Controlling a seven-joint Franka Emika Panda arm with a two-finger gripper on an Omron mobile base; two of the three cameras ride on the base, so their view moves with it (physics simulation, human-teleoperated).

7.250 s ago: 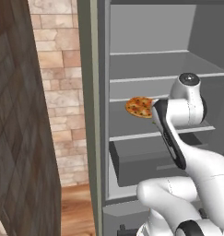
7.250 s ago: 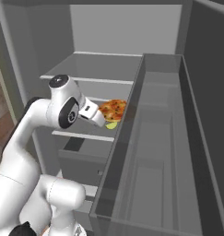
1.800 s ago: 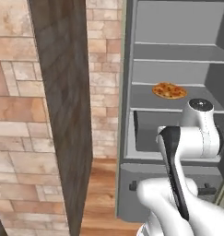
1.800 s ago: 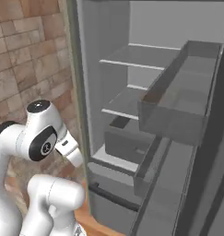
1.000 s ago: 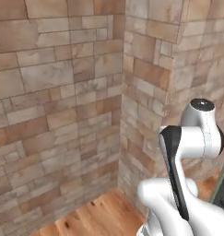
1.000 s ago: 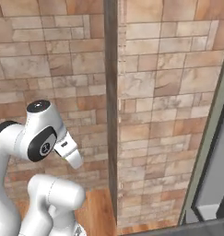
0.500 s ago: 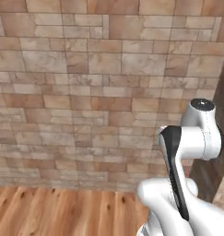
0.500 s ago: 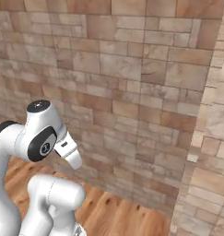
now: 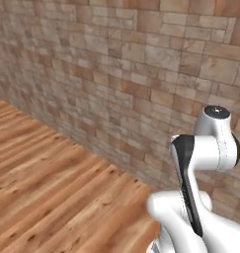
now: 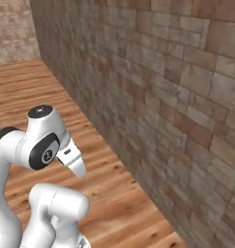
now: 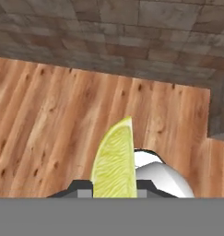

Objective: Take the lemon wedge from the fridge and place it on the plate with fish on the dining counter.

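In the left base view my white arm [image 9: 205, 163] rises at the lower right before a brick wall [image 9: 116, 74] and a wooden floor [image 9: 52, 188]. The right base view shows that arm at the lower left beside the same wall. In the hand view my hand [image 11: 114, 191] is clamped on the lemon wedge [image 11: 115, 163], which stands upright between my fingertips above the floor.

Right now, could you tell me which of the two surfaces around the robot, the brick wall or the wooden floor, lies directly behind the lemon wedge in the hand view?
The wooden floor: its planks lie directly behind the lemon wedge held in the claw. The brick wall stands farther off, across the view's top.
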